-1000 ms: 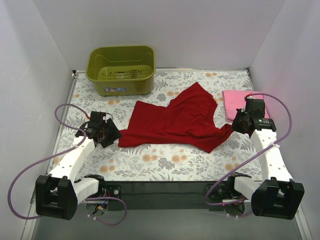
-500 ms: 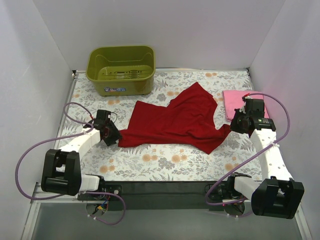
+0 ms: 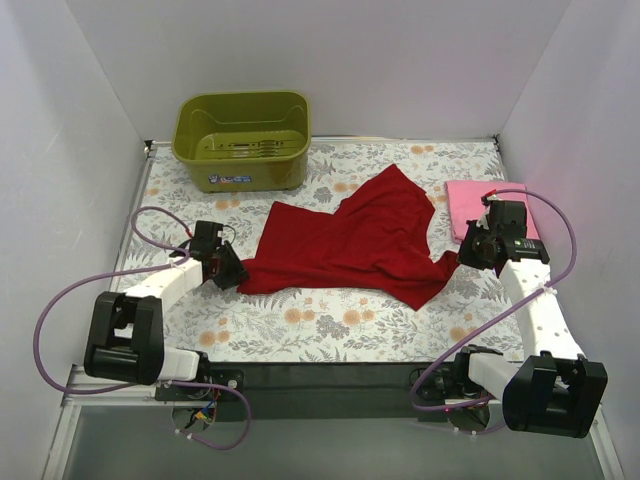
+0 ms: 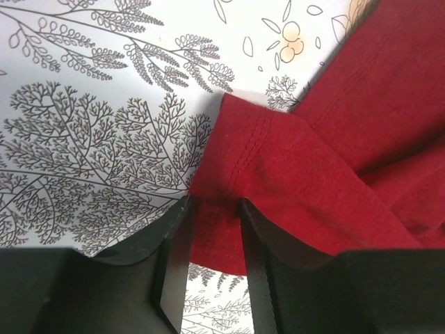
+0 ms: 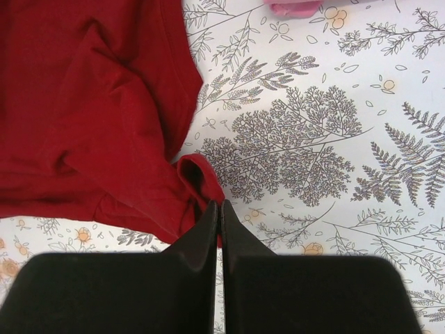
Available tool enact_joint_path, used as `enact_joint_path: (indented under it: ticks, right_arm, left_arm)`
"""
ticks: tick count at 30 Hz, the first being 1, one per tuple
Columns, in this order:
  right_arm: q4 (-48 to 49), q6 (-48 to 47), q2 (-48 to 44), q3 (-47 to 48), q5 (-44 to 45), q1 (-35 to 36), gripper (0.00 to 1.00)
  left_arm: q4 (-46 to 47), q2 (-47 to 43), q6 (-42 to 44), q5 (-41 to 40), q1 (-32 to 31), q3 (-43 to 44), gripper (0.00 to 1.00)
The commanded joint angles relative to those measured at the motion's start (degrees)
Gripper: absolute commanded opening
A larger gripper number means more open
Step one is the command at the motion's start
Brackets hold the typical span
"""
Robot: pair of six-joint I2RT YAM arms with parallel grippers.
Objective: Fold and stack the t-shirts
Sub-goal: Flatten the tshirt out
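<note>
The deep red t-shirt [image 3: 350, 245] lies spread and rumpled across the middle of the floral table. The light pink t-shirt [image 3: 470, 205] lies folded at the right, and its edge shows in the right wrist view [image 5: 292, 7]. My left gripper [image 3: 232, 272] is low at the red shirt's left corner. In the left wrist view my left gripper [image 4: 213, 205] has its jaws a little apart, with the hemmed corner of the red shirt [image 4: 313, 174] between them. My right gripper [image 3: 468, 255] is at the shirt's right sleeve. In the right wrist view my right gripper [image 5: 220, 205] is shut on the sleeve fold of the red shirt [image 5: 90, 104].
An olive-green plastic tub [image 3: 243, 135] stands at the back left. White walls close in the left, back and right. A black bar [image 3: 320, 375] runs along the table's near edge between the arm bases.
My left arm has dropped and reached right, bringing its gripper onto the red shirt's left corner. My right gripper has shifted slightly left with the sleeve.
</note>
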Motion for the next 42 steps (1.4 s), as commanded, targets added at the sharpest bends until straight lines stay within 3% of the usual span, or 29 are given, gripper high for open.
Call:
enact_joint_path:
  ticks: [1,5,8,17,24,26,30,31,35,41,42]
  right_arm:
    - [2.4,-0.4,-0.6,-0.9,-0.8,-0.3,0.01]
    - [2.4,-0.3,-0.8,-0.9,-0.8,-0.3,0.01]
    - [2.3,-0.3,-1.4,-0.3,-0.6,-0.3,0.01]
    - [1.5,1.1,-2.0,7.4,0.8,-0.3,0.01]
    - [-2.9,0.6,2.4,24.6,2.9,-2.2,0.01]
    - [-3.6,0.6,3.6,29.3,4.9,-2.6,0.01]
    - [-5.1,0.8,5.1,26.6,-0.4,-3.4,0.01]
    - [-4.9,0.9,4.1,22.3,-2.8,-3.4,0.01]
    - [-3.9,1.1,-0.1,13.7,-5.9,-3.4,0.01]
    - [-3.7,3.0,-6.7,5.9,-9.5,-3.4,0.01]
    - [-3.5,3.0,-7.3,4.2,-9.6,-3.3,0.01]
  left_arm:
    - [1.5,1.1,0.3,1.4,0.3,0.1,0.28]
    - [1.4,1.6,0.7,0.8,0.2,0.5,0.08]
    - [-1.4,-1.0,1.4,-2.8,0.2,2.9,0.01]
    - [-15.0,-8.1,5.2,-15.1,0.3,18.9,0.00]
    - [-20.0,-6.4,8.2,-21.1,0.5,35.8,0.00]
    - [-19.9,-4.8,8.3,-22.1,0.7,36.9,0.00]
    - [-20.3,-2.4,5.3,-16.7,0.8,31.7,0.00]
    - [-20.5,-2.4,4.2,-14.1,0.7,27.8,0.00]
    - [-16.4,-7.2,1.3,-8.3,0.8,16.0,0.00]
    - [-17.9,-13.2,-2.5,-5.4,0.8,7.4,0.01]
    - [-17.3,-13.9,-2.9,-4.9,0.8,4.7,0.04]
